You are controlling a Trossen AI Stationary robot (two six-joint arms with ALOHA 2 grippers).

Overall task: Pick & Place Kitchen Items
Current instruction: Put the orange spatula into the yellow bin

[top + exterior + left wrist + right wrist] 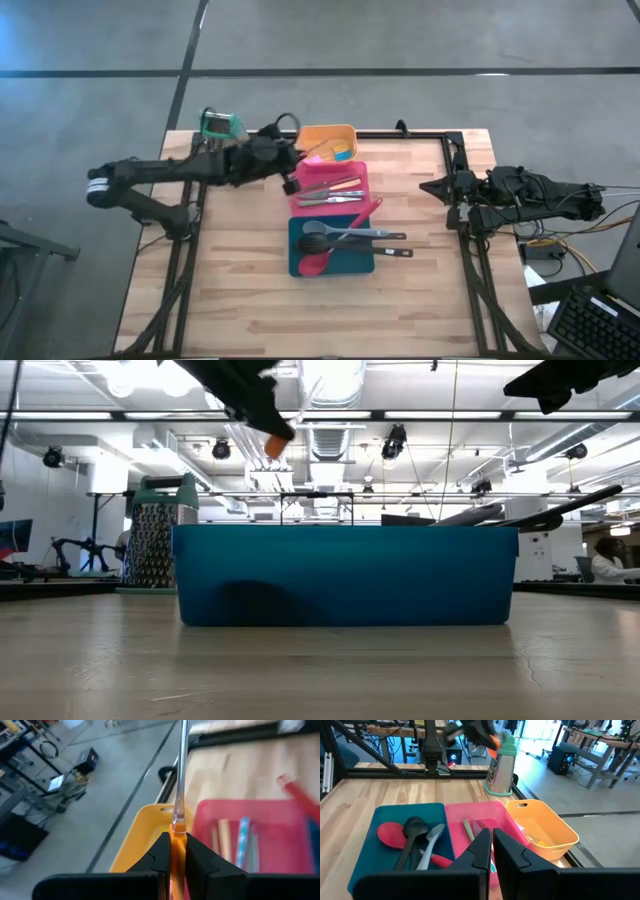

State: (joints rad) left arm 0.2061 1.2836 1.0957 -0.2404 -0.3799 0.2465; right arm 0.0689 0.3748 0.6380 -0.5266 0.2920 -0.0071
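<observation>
The left gripper (173, 851) is clamped on a thin utensil with an orange handle (176, 831) and a clear or metal shaft that sticks out forward over the near end of the yellow-orange tray (327, 139); holding it by the handle end leaves the long shaft free, which suits a drop into a tray, likely this one or the pink tray (331, 185) just beside it. In the high view this gripper hangs near the table's far edge, between the grater (220, 126) and the yellow-orange tray. The right gripper (492, 851) is closed on nothing and waits at the table's right side, pointed toward the trays. Sorting looks well along: flat cutlery (330, 193) lies in the pink tray, the red spoon (395, 836) and the dark and grey spoons (418, 837) lie in the teal tray (300, 262), and small blue and yellow bits (341, 153) sit in the yellow-orange one. The held utensil's tip is cut off in the left wrist view, so what kind it is cannot be told. In the low view the teal tray's wall hides nearly all contents; only handle ends poke over its rim.
</observation>
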